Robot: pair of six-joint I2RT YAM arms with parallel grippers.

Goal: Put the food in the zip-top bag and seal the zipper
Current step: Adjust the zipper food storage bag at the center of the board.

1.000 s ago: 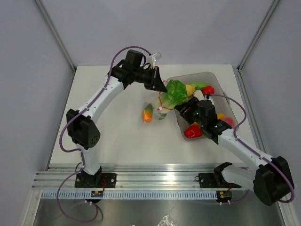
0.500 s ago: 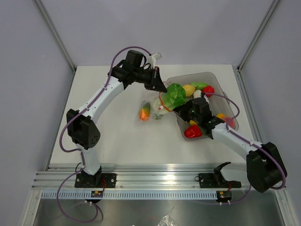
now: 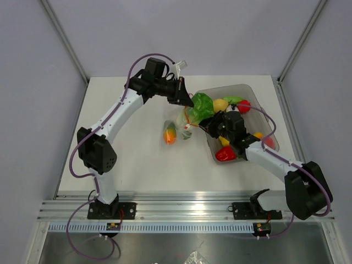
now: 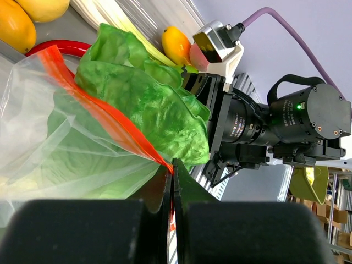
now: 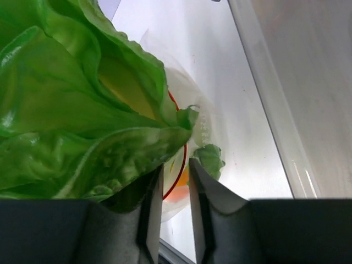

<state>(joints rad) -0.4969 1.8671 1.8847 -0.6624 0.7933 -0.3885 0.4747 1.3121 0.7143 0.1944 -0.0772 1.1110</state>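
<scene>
The clear zip-top bag (image 3: 184,122) hangs from my left gripper (image 3: 186,100), which is shut on its red-orange zipper strip (image 4: 99,110). The pinch shows in the left wrist view (image 4: 172,165). An orange-and-green fruit (image 3: 169,132) rests at the bag's lower end, apparently inside it. My right gripper (image 3: 210,125) is closing at the bag's mouth, beside a green toy lettuce. In the right wrist view the lettuce (image 5: 71,110) covers the left finger, and the jaws (image 5: 175,165) stand nearly closed. The bag (image 5: 206,129) and zipper (image 5: 183,148) lie just beyond them. The lettuce (image 4: 148,104) presses against the bag (image 4: 49,137).
A grey translucent tub (image 3: 270,131) stands right of the bag, under the right arm. It holds a yellow fruit (image 3: 221,104), a red one (image 3: 243,105), a green one (image 3: 234,99), a red pepper (image 3: 225,154) and others. Frame posts rise at the table's far corners.
My right gripper has moved slightly left at the bag's mouth and is closing. The bag and the orange-green fruit shifted slightly left. The left gripper kept its hold.
</scene>
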